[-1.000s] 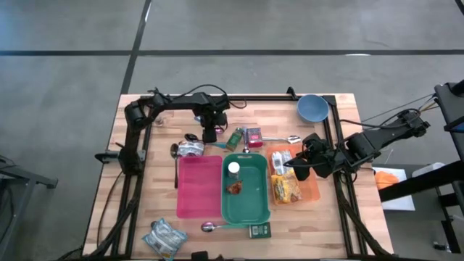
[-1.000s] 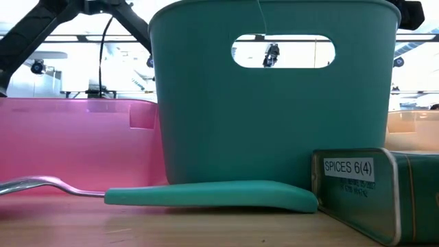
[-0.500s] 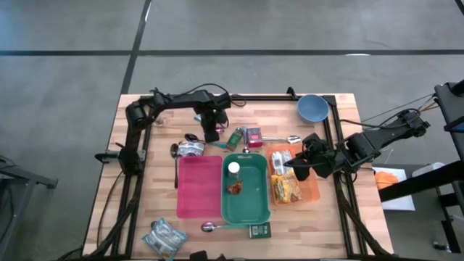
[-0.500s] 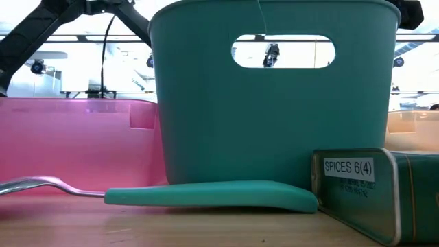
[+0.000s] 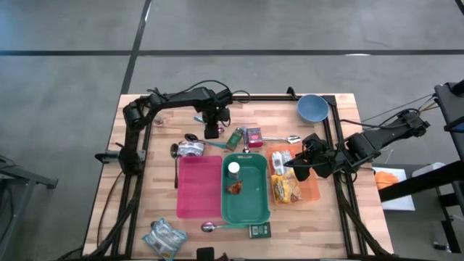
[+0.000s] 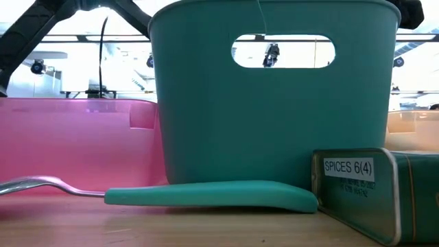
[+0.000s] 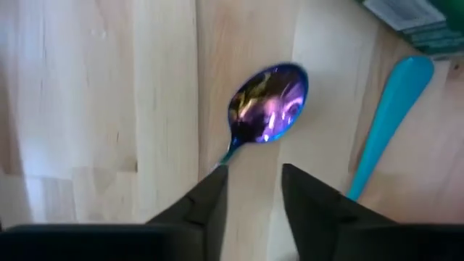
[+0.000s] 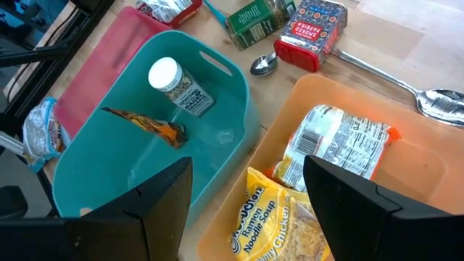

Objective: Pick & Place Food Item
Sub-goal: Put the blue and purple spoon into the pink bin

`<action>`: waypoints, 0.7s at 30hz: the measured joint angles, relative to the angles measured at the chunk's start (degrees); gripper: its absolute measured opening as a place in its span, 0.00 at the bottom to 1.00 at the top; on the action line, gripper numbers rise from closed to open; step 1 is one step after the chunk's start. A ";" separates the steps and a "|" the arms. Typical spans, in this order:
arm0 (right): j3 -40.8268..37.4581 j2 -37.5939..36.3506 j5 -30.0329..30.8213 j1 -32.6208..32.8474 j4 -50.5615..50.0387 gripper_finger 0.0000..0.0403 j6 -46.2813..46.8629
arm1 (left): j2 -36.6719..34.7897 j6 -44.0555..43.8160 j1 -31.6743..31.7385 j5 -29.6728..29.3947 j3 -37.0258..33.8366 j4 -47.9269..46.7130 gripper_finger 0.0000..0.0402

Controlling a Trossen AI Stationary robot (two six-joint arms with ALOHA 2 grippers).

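Observation:
My left gripper (image 5: pixel 211 133) points down over the far middle of the table and is open. Below it an iridescent purple spoon (image 7: pixel 267 105) lies on the wood; its handle runs out of sight behind one fingertip (image 7: pixel 217 177). Touch there cannot be told. My right gripper (image 8: pixel 248 163) hangs open and holds nothing, above the orange tray (image 8: pixel 406 181). The bin holds a spice jar (image 8: pixel 177 85) and a brown snack piece (image 8: pixel 148 127). Ramen packets (image 8: pixel 337 148) lie in the tray.
A pink bin (image 5: pixel 199 185) stands left of the teal one. A foil packet (image 5: pixel 191 149), a green tin (image 5: pixel 235 138), a red tin (image 5: pixel 254 135), a teal-handled utensil (image 7: pixel 388 123) and a silver spoon (image 5: pixel 283 138) lie nearby. A blue bowl (image 5: pixel 312 107) is far right; a spice tin (image 6: pixel 357 192) is at the near edge.
My left gripper has risen a little above the purple spoon, and its arm has bent more at the elbow. My right arm has kept still.

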 joint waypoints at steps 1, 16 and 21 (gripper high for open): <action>0.00 0.00 -0.02 0.00 0.13 0.64 0.06 | 0.11 0.21 0.00 0.31 0.07 0.22 0.39; 0.00 0.00 -0.21 0.00 1.06 0.64 1.19 | 4.28 3.65 0.46 0.86 -0.27 -1.10 0.52; 0.00 0.00 -0.21 0.00 1.26 0.64 1.21 | 4.89 3.63 0.46 1.49 -0.17 -1.41 0.51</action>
